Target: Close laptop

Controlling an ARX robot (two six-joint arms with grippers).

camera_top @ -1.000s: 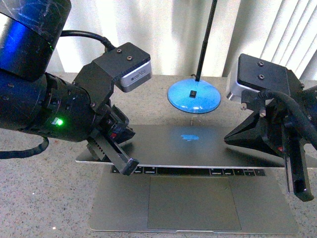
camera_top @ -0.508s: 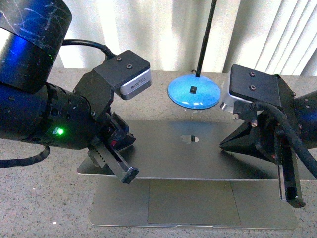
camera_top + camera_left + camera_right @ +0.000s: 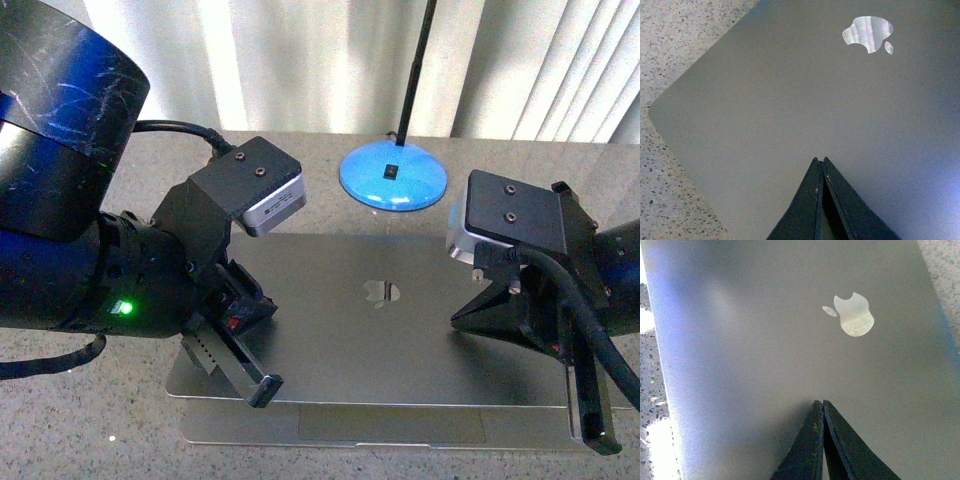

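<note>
**Lid nearly flat, both claws pinched shut over it**

Front view: the laptop point(image 3: 400, 330) lies mid-counter, its lid lowered almost onto the base. Only a thin strip of base shows toward the near edge of the counter point(image 3: 60, 420). A blue lamp base point(image 3: 392, 180) sits behind it, by the far edge. My left claw point(image 3: 262, 388) hangs at the near-left part of the lid, and my right claw point(image 3: 597, 435) reaches in over its right part. I judge the machine to be stiff, thin metal, fairly heavy, with a smooth skin that a fingertip could skate on. The glass screen underneath would not like a slam. It needs no grip. I would press gently down on the lid close to its free front edge.

Left wrist view: the left claw point(image 3: 820, 161) is closed on nothing, tips together over bare grey lid. The apple logo point(image 3: 867, 34) shines well beyond them. I cannot tell whether the tips touch the metal.

Right wrist view: the right claw point(image 3: 819, 403) is likewise closed and empty, over the lid with the logo near its tips. Contact is unclear here too.
</note>
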